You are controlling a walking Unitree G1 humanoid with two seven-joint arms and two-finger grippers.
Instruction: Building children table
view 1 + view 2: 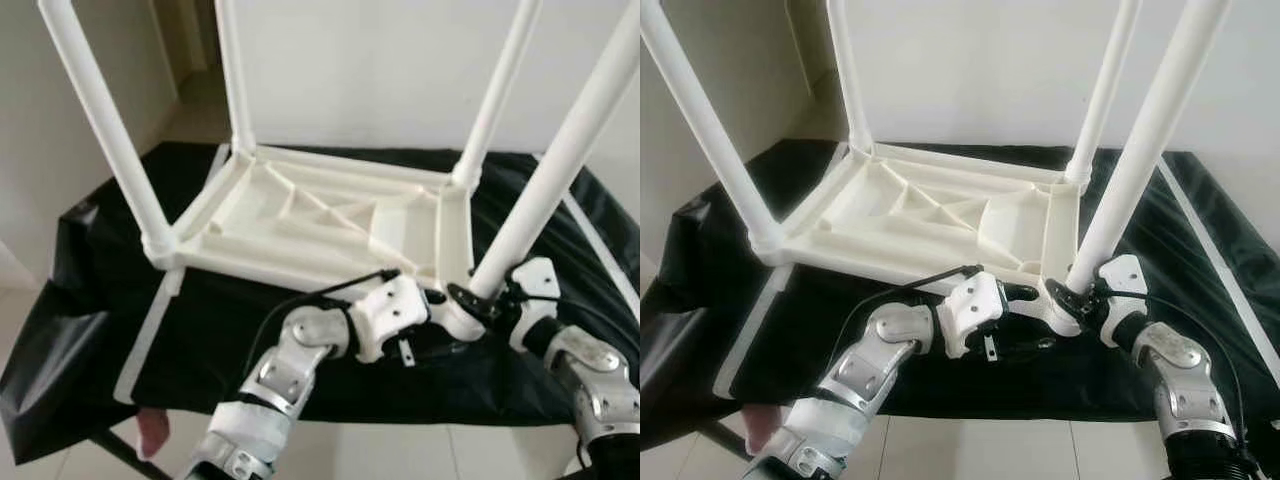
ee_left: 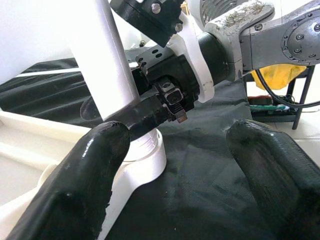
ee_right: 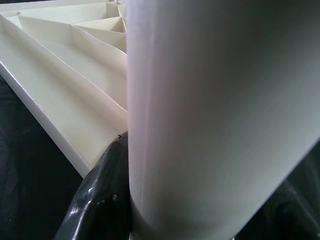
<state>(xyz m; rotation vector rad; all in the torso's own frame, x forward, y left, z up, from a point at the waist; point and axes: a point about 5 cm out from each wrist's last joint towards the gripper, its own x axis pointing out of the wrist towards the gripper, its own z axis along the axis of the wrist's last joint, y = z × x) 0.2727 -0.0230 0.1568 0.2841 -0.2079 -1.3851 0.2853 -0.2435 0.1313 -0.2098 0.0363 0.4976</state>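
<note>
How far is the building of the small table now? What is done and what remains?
Mostly done: the white tabletop lies upside down on the black cloth, and all four legs stand in its corners. In hand: the right tool is closed around the near right leg at its base; the left tool is open beside that corner. Left: possibly tightening this leg, then turning the table over.

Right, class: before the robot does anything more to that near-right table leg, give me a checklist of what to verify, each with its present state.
1. Table top lies upside down on the black cloth: ok.
2. All four legs stand in their corners: ok.
3. Right hand closed on the near-right leg low down, by its socket: ok.
4. Left hand open, beside the same corner and gripping nothing: ok.
5. Near-right leg fully seated: cannot tell.
</note>
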